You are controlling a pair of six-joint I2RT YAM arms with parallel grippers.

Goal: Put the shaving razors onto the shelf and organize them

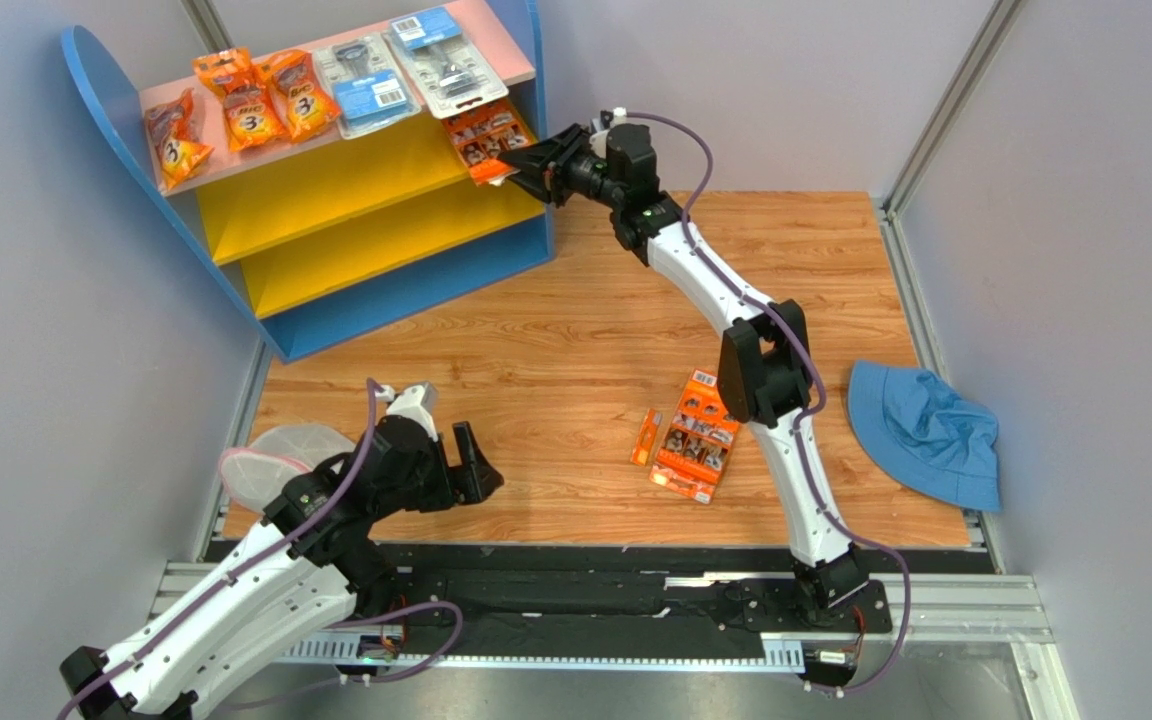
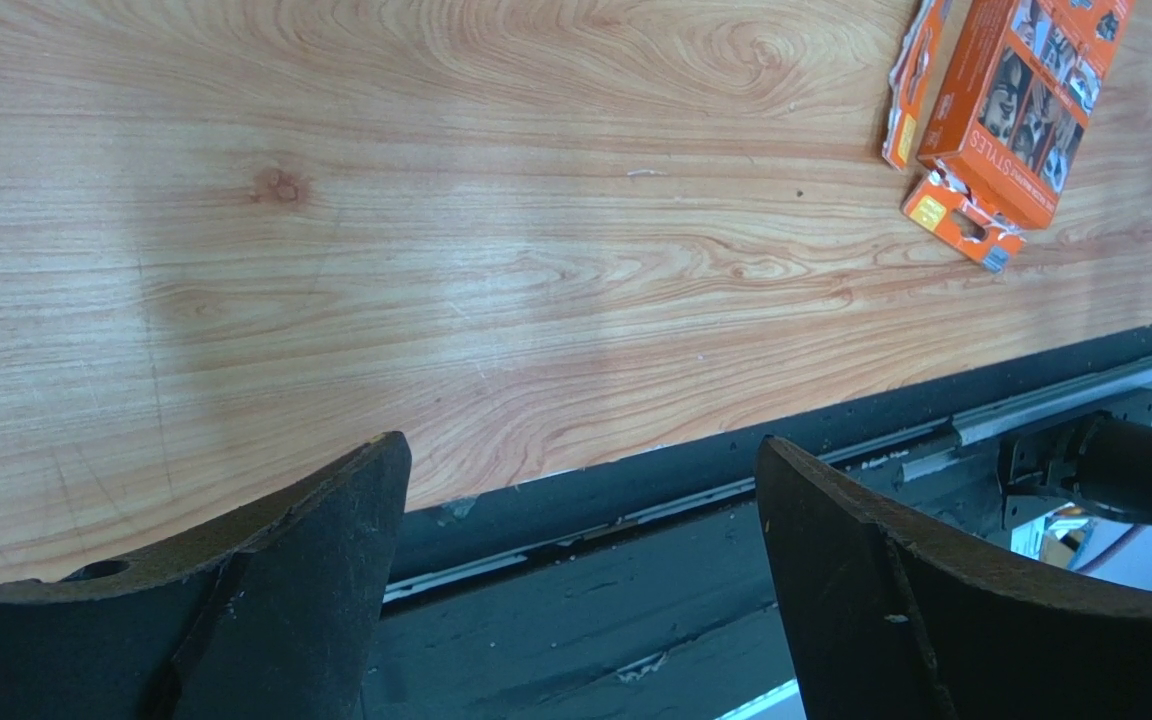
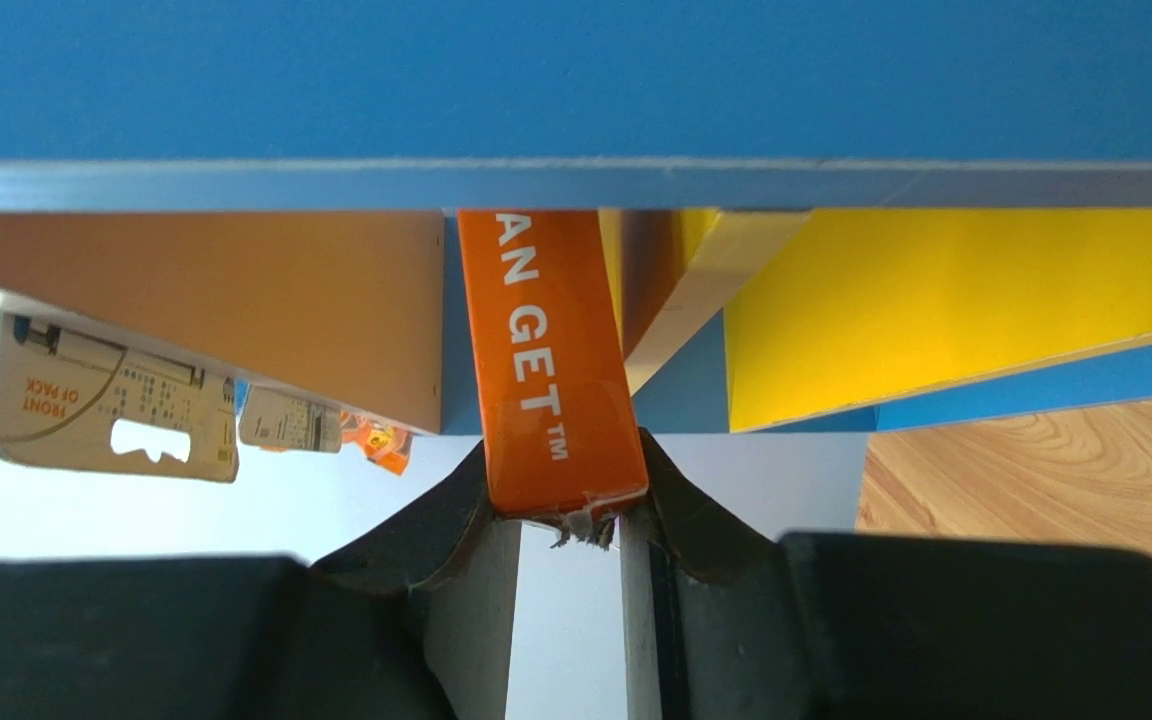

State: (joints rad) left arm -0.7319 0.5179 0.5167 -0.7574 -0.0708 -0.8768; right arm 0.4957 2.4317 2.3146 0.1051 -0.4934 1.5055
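The shelf stands at the back left, with three small orange razor bags and two clear blister packs on its pink top board. My right gripper is shut on an orange razor card, held at the shelf's right end over the upper yellow board. In the right wrist view the card stands edge-on between the fingers, under the blue panel. Another orange razor card lies on the table, a thin orange pack beside it. My left gripper hovers open and holds nothing.
A blue cloth hat lies at the table's right edge. A whitish translucent object sits beside the left arm. Grey walls enclose the table on three sides. In the left wrist view the black front rail runs below the open fingers.
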